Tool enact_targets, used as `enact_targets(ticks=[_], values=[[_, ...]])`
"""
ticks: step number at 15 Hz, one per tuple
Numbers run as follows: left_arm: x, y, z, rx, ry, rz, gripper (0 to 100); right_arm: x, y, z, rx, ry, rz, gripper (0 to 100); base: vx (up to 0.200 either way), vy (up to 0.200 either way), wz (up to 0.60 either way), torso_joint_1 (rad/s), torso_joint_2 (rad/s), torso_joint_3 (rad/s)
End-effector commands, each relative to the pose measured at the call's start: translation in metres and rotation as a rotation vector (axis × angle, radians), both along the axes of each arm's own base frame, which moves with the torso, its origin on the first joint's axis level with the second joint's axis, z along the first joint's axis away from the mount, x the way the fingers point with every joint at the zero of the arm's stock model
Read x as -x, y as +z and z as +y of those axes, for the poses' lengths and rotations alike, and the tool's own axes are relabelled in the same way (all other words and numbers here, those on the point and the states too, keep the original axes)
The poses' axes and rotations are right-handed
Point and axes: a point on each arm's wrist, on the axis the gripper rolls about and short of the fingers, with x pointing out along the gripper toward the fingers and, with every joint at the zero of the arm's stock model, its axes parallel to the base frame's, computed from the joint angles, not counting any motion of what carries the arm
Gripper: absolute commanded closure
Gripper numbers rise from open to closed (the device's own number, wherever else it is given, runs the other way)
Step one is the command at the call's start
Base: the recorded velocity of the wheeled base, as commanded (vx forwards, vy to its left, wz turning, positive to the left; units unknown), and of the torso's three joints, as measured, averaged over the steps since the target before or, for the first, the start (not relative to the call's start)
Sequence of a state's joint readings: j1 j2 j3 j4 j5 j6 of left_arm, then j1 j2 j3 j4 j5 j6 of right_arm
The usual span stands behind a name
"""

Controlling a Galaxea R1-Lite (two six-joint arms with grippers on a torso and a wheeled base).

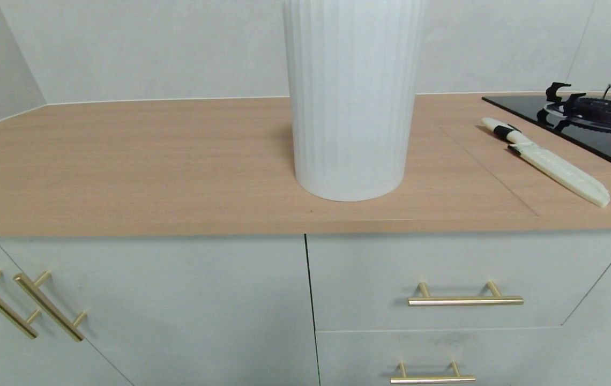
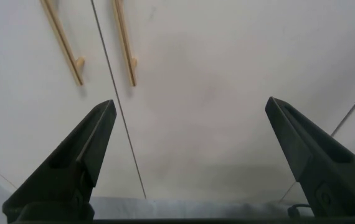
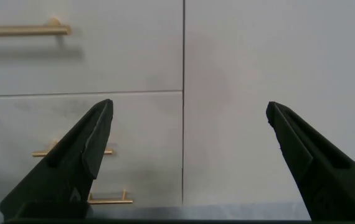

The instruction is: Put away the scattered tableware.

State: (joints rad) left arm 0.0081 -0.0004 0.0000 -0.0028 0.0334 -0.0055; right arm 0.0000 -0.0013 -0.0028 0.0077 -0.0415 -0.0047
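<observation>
Wooden counter (image 1: 123,161) holds the knife (image 1: 546,161) at mid-right, tip near the front edge; my left gripper (image 2: 190,101) and right gripper (image 3: 189,103) gape wide before cabinet fronts (image 2: 215,74).

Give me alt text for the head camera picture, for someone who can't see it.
A tall white ribbed container stands on a wooden countertop. To its right a white knife lies beside a black hob. Below are pale drawers with brass handles.
</observation>
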Motion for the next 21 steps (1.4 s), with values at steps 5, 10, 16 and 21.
enact_targets(ticks=[5, 10, 16, 21], values=[[0.0, 0.0, 0.0, 0.002, 0.0, 0.0, 0, -0.0001, 0.0001, 0.0, 0.001, 0.0, 0.001, 0, 0.0, 0.0, 0.0, 0.1, -0.38, -0.301], [0.0, 0.0, 0.0, 0.002, 0.0, 0.0, 0, -0.0001, 0.0001, 0.0, 0.0, -0.001, 0.001, 0, 0.0, 0.0, 0.0, 0.155, -0.48, -0.304], [0.0, 0.0, 0.0, 0.002, 0.0, 0.0, 0, -0.0001, 0.0001, 0.0, 0.0, 0.0, 0.001, 0, 0.0, 0.0, 0.0, 0.188, -0.48, -0.29], [0.0, 0.0, 0.0, 0.002, 0.001, 0.0, 0, -0.0001, 0.0001, 0.0, 0.0, 0.0, 0.001, 0, 0.0, 0.0, 0.0, 0.214, -0.5, -0.29]])
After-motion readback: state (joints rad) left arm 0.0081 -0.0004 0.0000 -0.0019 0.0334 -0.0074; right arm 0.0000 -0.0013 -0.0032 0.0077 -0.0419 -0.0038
